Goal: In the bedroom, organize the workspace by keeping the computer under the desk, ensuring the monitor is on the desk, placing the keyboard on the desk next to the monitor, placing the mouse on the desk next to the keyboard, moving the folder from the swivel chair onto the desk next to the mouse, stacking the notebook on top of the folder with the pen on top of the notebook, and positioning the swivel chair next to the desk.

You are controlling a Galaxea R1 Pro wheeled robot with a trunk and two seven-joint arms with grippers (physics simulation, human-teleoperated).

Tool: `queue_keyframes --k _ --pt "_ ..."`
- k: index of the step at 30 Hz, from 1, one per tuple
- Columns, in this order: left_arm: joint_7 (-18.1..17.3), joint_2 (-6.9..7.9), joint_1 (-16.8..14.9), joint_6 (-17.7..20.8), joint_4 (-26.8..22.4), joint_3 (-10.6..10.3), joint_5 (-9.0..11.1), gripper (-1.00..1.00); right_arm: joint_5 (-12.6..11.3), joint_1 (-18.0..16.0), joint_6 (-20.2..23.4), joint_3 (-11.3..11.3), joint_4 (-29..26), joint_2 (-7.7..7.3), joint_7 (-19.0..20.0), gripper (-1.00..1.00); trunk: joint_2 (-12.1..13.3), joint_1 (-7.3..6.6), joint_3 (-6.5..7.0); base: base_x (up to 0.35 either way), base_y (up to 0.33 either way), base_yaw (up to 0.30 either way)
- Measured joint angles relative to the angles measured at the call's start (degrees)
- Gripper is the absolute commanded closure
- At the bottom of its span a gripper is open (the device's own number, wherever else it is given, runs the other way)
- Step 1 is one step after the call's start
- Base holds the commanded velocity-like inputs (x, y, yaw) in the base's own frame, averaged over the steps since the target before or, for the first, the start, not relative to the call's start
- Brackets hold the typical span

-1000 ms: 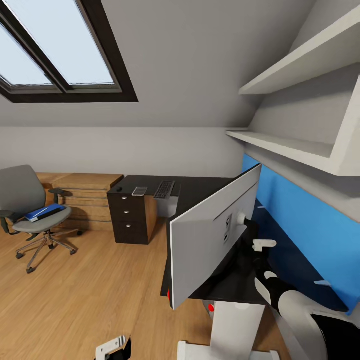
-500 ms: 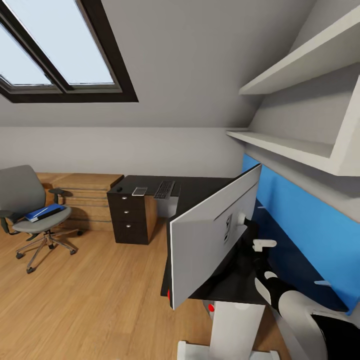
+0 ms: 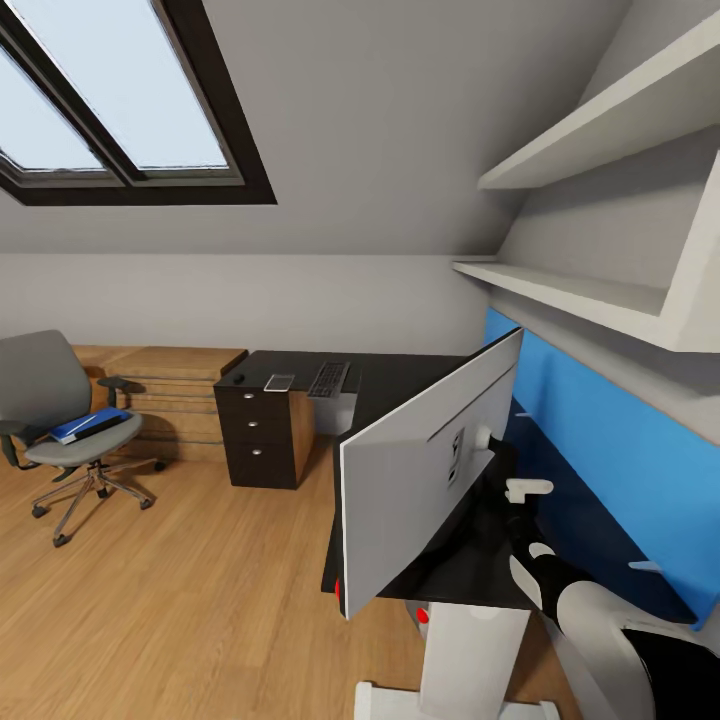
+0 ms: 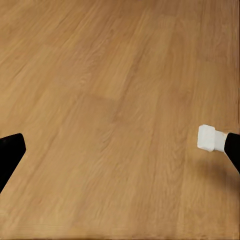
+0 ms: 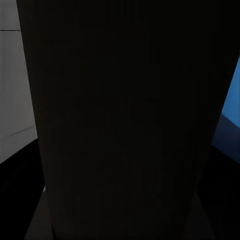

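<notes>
Right tool (image 3: 497,447): reaches behind the monitor (image 3: 425,470) at the black neck on its silver-grey back. The fingers are hidden by the screen and the neck in the head view; the right wrist view gives a dark, close surface, blue at one edge. Whether the tool has closed on the neck cannot be told.

Left tool (image 4: 120,145): spread wide, nothing between the tips. Two dark fingertips sit at opposite edges of the left wrist view, with bare light wood floor (image 4: 115,90) beneath.

Monitor: stands on the near end of the black table (image 3: 400,385), turned so its back faces the camera, red dot at its lower corner. A blue panel (image 3: 600,440) runs along the wall side of the table. The white pedestal leg (image 3: 470,650) stands below.

Keyboard (image 3: 328,379): lies on the far end of the table, well apart from the monitor. The notebook (image 3: 279,382) lies just beside it, and the small dark mouse (image 3: 238,379) beyond that, near the table's far corner. A dark drawer unit (image 3: 258,435) stands under that end.

Swivel chair (image 3: 60,410): on the floor well apart from the table, in front of low oak shelving (image 3: 165,390). The blue folder (image 3: 90,424) lies flat on its seat.

Skylight (image 3: 120,100) above; white shelves (image 3: 600,200) on the right wall.
</notes>
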Motion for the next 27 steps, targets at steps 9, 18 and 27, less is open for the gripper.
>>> queue_keyframes --k 9,18,27 --pt "-4.1 -0.56 0.0 -6.3 4.1 -0.1 0.3 -1.0 -0.7 0.0 -0.3 0.4 0.1 0.05 -0.1 1.0 0.0 0.0 -0.01 0.0 0.0 0.0" --pt "-4.1 -0.46 0.0 -6.7 4.3 0.2 0.4 -1.0 0.6 0.0 -0.7 -0.5 0.6 0.09 0.1 1.0 0.0 -0.11 0.0 0.195 -0.158 0.0" --pt "-4.1 -0.43 0.0 -6.7 4.3 0.3 0.4 -1.0 0.7 0.0 -0.6 -0.5 0.5 0.1 0.1 1.0 0.0 -0.07 0.0 0.059 -0.041 0.0"
